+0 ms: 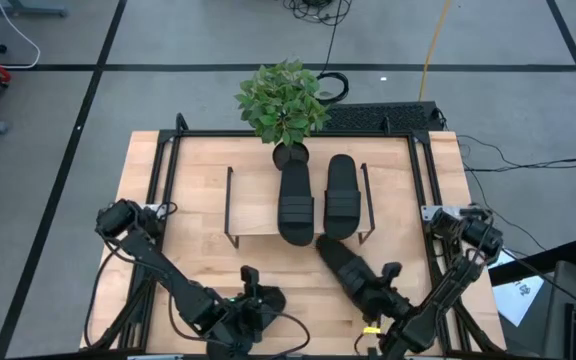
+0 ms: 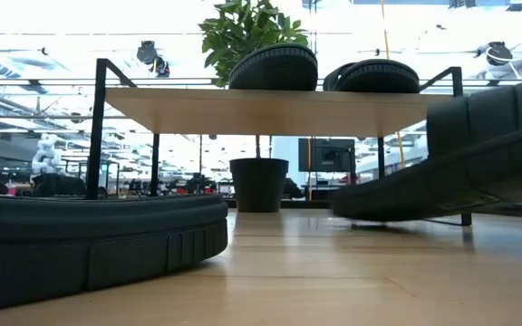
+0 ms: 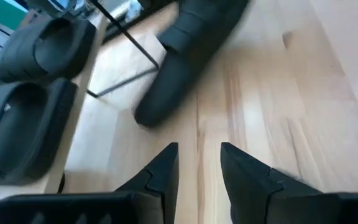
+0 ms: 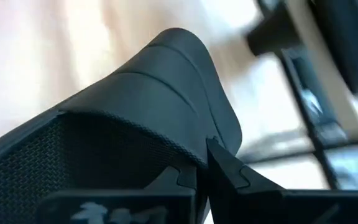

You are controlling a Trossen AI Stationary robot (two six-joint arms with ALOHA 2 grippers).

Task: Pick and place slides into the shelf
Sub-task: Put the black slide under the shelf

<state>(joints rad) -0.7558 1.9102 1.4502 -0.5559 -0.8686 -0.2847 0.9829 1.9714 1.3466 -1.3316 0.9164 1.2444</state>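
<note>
Two black slides (image 1: 295, 205) (image 1: 342, 195) lie side by side on the wooden top of the shelf (image 1: 253, 205); they also show in the low view (image 2: 275, 65) (image 2: 374, 74). A third slide (image 1: 343, 262) is held aslant above the table just in front of the shelf, and my right gripper (image 1: 380, 287) is shut on it. A fourth slide (image 2: 89, 240) lies flat on its sole at the table's near edge; it shows as a dark shape by my left gripper in the high view. My left gripper (image 3: 199, 155) is open and empty over bare wood near the front edge (image 1: 251, 280). My right gripper pinches the edge of the third slide's strap (image 4: 194, 152) between its two fingers, one on the ribbed outer face and one on the meshed inner face. It comes from the near right, slanting down. The slide is tilted (image 2: 451, 163): near end raised, far end (image 2: 370, 213) low at the table.
A potted plant (image 1: 284, 105) stands at the shelf's far side; its pot (image 2: 259, 184) shows beyond the shelf in the low view. The shelf's thin dark end frames (image 1: 230, 205) (image 1: 366, 205) flank the plank. Bare wood lies left and right of the shelf.
</note>
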